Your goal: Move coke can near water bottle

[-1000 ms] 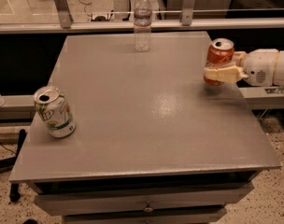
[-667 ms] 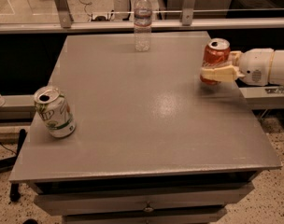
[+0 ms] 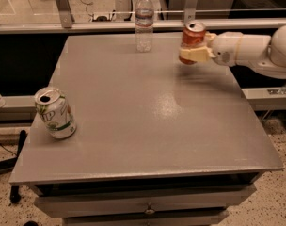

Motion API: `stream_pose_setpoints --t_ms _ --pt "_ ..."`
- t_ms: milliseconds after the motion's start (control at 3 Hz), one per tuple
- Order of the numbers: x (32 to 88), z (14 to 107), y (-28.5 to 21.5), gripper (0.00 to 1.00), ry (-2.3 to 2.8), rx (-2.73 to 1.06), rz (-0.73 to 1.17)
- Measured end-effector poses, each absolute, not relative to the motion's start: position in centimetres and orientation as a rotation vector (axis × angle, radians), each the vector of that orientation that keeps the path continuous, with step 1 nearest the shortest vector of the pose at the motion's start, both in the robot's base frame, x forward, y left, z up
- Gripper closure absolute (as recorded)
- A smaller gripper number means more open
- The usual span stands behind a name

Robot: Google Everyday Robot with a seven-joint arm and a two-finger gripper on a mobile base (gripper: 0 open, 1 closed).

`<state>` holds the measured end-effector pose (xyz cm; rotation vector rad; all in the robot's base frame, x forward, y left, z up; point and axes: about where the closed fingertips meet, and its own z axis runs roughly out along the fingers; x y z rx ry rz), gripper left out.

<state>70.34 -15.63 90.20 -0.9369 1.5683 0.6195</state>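
In the camera view, the coke can (image 3: 194,37) now sits further to the left and higher in the frame than a second ago. Then it was close to the right edge of the table; now it is in the upper right part, over the back area of the table (image 3: 147,126). The gripper (image 3: 191,55) has travelled with it. Its cream fingers (image 3: 199,54) are closed around the lower half of the can and keep it upright. The can seems to be lifted a little from the surface, with a soft shadow below it on the table top. The white arm (image 3: 246,50) comes in from the right edge of the frame.

The water bottle (image 3: 144,20) stands upright at the back edge of the table, in the upper middle of the frame, and has not moved. The can is to the right of it and near, but not touching; a strip of grey table top lies between them.

The white and green can (image 3: 54,113) stands at the left side of the table, well apart from both, in the same place as before. A drawer (image 3: 147,206) shows under the front edge.
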Motion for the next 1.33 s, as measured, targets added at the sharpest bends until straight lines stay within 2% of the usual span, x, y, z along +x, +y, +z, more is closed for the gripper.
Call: stream_pose_setpoints --t_ms 667,1333 --pt "78.0 90.9 -11.6 1.00 1.512 -0.947 0.592" --pt "81.7 88.5 -9.1 1.00 1.554 -0.945 0.611"
